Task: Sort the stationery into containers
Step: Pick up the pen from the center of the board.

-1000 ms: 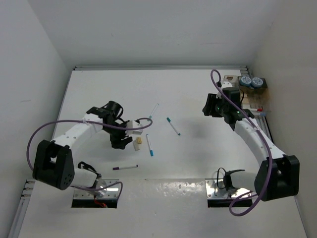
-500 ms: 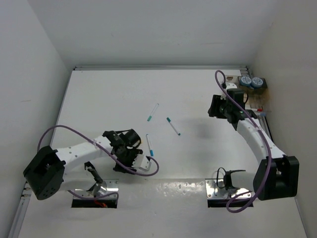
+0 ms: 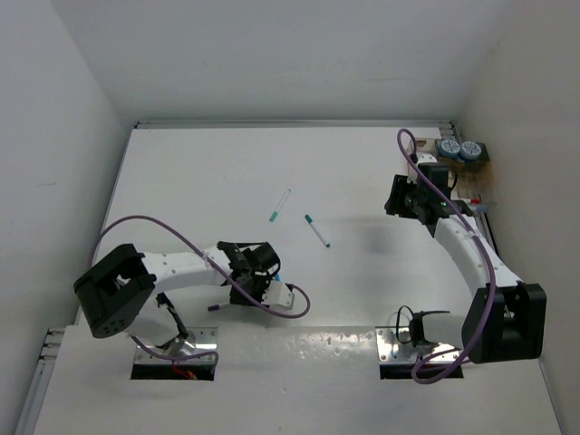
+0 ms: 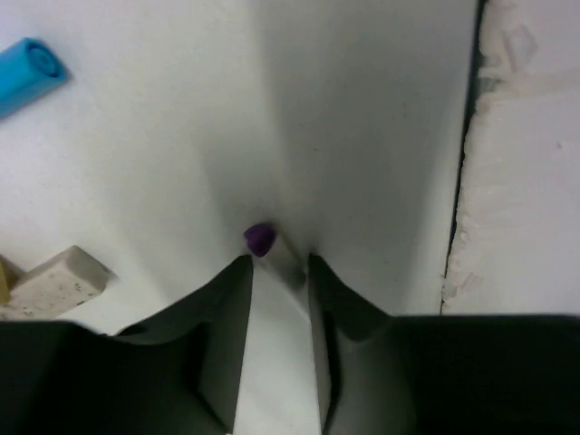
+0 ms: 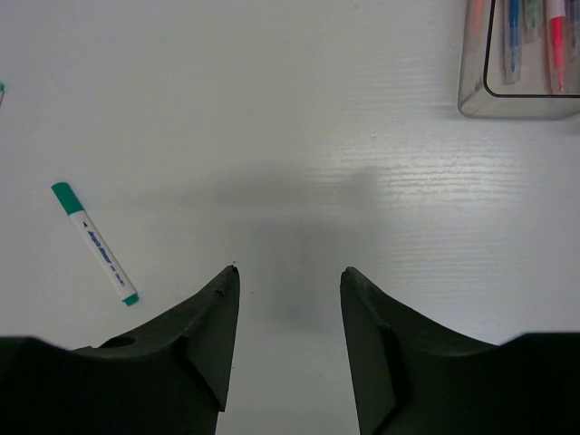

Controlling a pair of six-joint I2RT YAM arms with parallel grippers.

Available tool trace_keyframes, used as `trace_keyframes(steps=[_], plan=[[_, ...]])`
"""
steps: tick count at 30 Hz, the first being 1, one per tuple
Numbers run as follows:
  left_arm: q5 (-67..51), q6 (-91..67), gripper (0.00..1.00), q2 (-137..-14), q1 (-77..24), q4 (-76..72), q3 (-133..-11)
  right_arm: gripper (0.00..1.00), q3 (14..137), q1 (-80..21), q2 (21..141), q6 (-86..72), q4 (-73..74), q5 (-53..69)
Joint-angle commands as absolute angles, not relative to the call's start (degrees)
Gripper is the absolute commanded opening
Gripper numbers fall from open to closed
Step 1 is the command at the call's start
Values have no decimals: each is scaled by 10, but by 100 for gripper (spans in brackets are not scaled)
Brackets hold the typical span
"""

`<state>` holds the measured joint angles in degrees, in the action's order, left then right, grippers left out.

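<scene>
Left gripper [image 4: 276, 263] swung over purple pen [image 4: 260, 239], straddled in wrist view.

**Robot-manipulation laboratory cell.** A white table [image 3: 199, 181] is boxed in by plain white wall panels [image 3: 54, 136] at the left, back and right, with a metal rail [image 3: 290, 124] along its far edge. Two white-and-black robot arms, left arm [image 3: 181, 267] and right arm [image 3: 462, 249], are bolted to metal base plates [image 3: 388, 349] at the near edge and trail purple cables [image 3: 154, 220]. A few pens [image 3: 317, 231] lie on the table. Small containers [image 3: 467, 181] sit at its right edge.
</scene>
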<state>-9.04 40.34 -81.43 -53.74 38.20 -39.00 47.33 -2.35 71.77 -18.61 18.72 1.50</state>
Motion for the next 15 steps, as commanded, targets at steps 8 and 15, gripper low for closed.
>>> trace_keyframes(steps=[8, 15], plan=[[-74, 378, 0, -870, -556, 319, -380, 46, 506, -21, 715, -204, 200, 35], [-46, 417, 0, -808, -594, 387, -458, 45, 545, -21, 718, -214, 252, 158]])
